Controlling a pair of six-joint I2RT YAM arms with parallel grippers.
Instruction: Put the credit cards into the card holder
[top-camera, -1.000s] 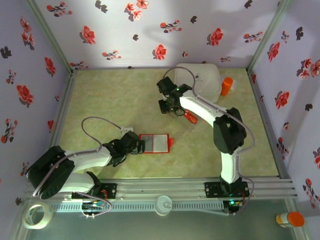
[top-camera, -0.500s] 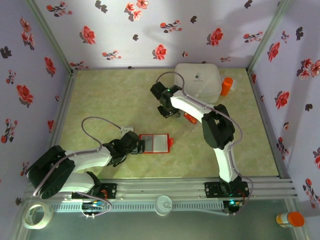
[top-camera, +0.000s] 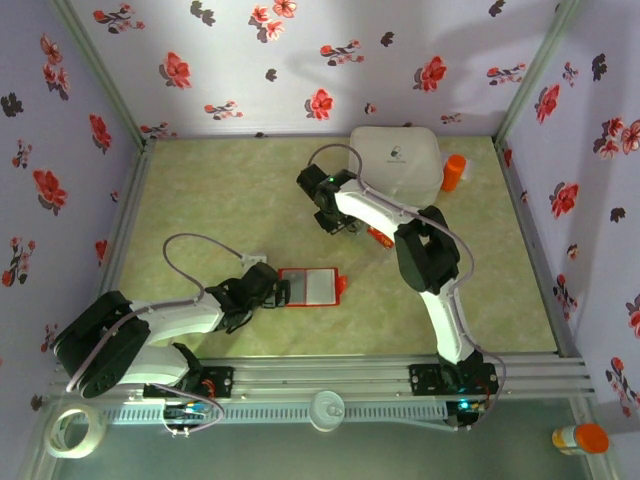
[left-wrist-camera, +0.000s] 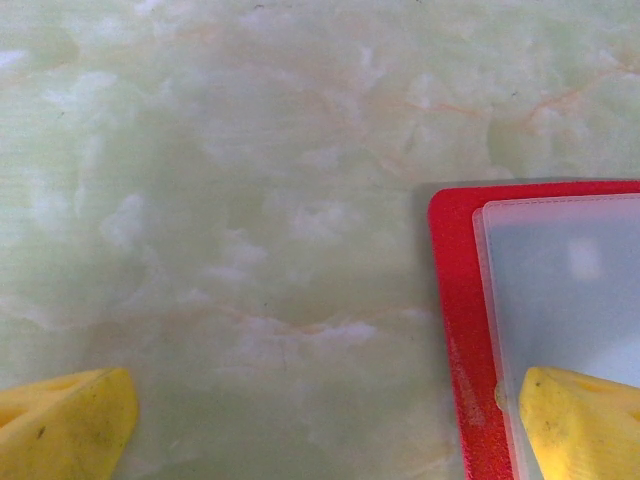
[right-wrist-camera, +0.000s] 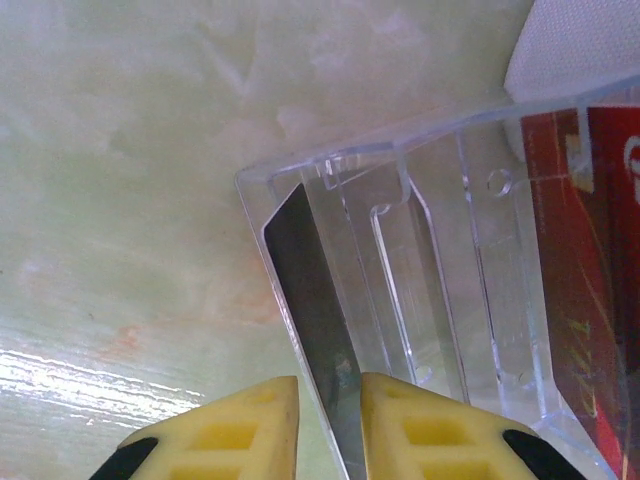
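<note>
- Overhead, the left gripper (top-camera: 275, 291) is low on the bench (top-camera: 220, 190), tight against the 9 o'clock edge of the card holder (top-camera: 312, 286).
- The card holder lies open and flat. Its pale pocket faces up with a red border round it, roughly at 6 o'clock from the middle of the bench.
- On the left wrist view the jaws are spread wide. One yellow fingertip (left-wrist-camera: 65, 425) is at 7 o'clock over bare bench. The other is at 5 o'clock, over the holder's pale pocket, and I cannot tell whether it touches.
- Further up the bench, the right gripper (right-wrist-camera: 330, 415) is at about 1 o'clock from the holder. It is near the white box (top-camera: 397, 158), which stands against the far edge.
- On the right wrist view the jaws are closing on a dark grey credit card (right-wrist-camera: 305, 290). Its near end is between them, not yet pinched, and the card runs away toward 11 o'clock.
- That card's far end reaches the corner of the clear plastic tray (right-wrist-camera: 440, 230) and follows the tray's 9 o'clock wall. I cannot tell whether it is inside or outside the wall.
- A red credit card (right-wrist-camera: 590, 260) with white marks lies in the tray's 3 o'clock side.
- A small orange object (top-camera: 454, 172) stands just beside the white box, at its 3 o'clock.
</note>
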